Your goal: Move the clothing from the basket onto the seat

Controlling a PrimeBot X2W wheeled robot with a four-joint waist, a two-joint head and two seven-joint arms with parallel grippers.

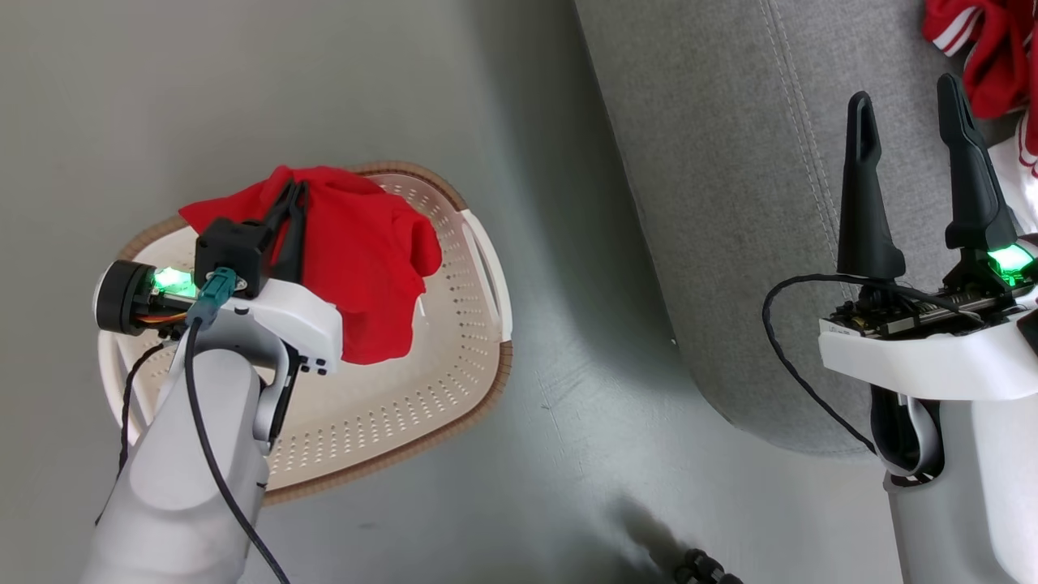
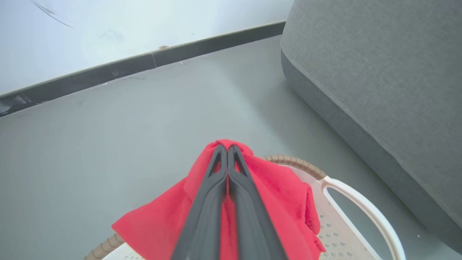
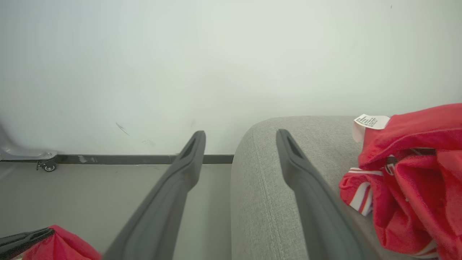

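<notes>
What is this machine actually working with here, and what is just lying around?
Part of the job:
plain red garment, pinched in the left pincer over the basket; striped red garment on the seat; open right pincer.

Just lying about:
small wheel by the wall; dark lump on the floor.

In the head view, at nine o'clock, the garment [image 1: 373, 268] is plain red and the basket [image 1: 454, 365] cream-white, dotted with rows of holes and rimmed in woven-look brown. At one o'clock the seat [image 1: 730, 203] is light-grey weave with pale stitching, and the second garment [image 1: 1001, 73] is red with white stripes. The floor [image 1: 568, 454] is dull grey-green.
</notes>
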